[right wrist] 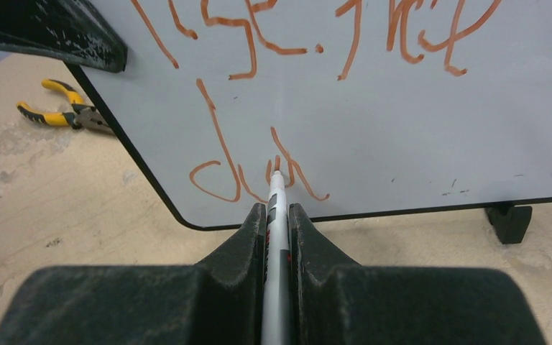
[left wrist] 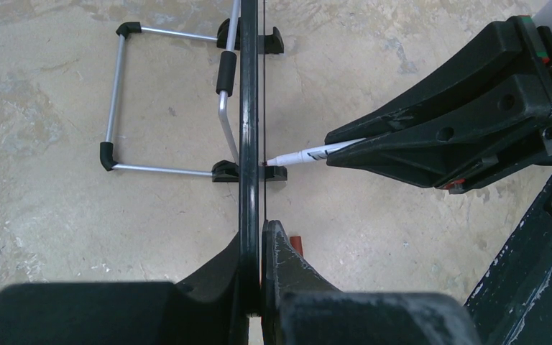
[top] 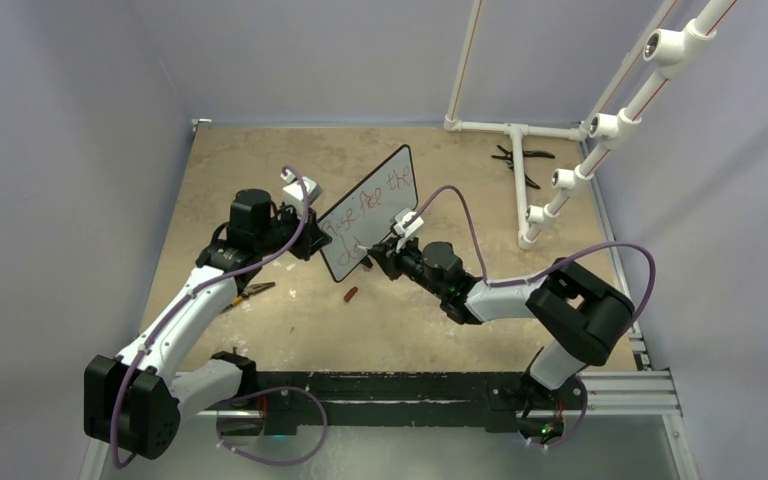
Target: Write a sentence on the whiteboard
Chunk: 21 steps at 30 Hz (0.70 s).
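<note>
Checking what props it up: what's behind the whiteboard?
Behind the whiteboard, a silver wire stand with black corner caps rests on the table, seen from the left wrist. The board is edge-on there, so its back face cannot be seen.

1. two grippers: left gripper [top: 312, 238], right gripper [top: 378, 255].
2. one whiteboard [right wrist: 402, 144], clamped by the left gripper.
3. one sentence [top: 372, 203], two red lines, ahead of the right gripper.
4. one marker [right wrist: 277, 208], pinched in the right gripper.
5. one red cap [top: 350, 294], near the right gripper.
6. two pliers: yellow pliers [right wrist: 61, 115] near the left gripper, black pliers [top: 520, 160] well beyond the right gripper.
</note>
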### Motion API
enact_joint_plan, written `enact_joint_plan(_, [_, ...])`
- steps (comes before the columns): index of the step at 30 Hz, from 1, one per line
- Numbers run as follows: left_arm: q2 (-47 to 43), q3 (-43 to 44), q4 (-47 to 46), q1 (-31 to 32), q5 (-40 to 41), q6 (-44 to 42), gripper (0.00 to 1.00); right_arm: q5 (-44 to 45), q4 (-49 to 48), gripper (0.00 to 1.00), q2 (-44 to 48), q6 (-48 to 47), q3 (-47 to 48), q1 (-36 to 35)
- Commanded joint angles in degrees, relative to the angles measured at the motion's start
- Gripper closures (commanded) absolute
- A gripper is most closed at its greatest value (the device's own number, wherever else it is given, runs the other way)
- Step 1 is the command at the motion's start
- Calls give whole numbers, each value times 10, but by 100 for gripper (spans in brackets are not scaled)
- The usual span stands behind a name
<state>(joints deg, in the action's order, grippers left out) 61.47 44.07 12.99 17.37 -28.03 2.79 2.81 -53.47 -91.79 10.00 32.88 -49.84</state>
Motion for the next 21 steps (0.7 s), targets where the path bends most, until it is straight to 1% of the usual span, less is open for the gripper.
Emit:
enact_joint_plan(1, [-14,3,-9,3,-38,3,100,-15,-8,100,-10,-9,28,-1])
enact_joint_plan(7, [-14,3,-9,3,-38,3,100,-13,-12,100,6,-8,18,-1])
enact_joint_plan(13, [-14,3,-9,3,-37,4,100,15,-12,100,35,13,-1,0])
enact_joint_plan(21, [-13,2,-10,3,-40,4,100,52,-8,100,35,24,3,1])
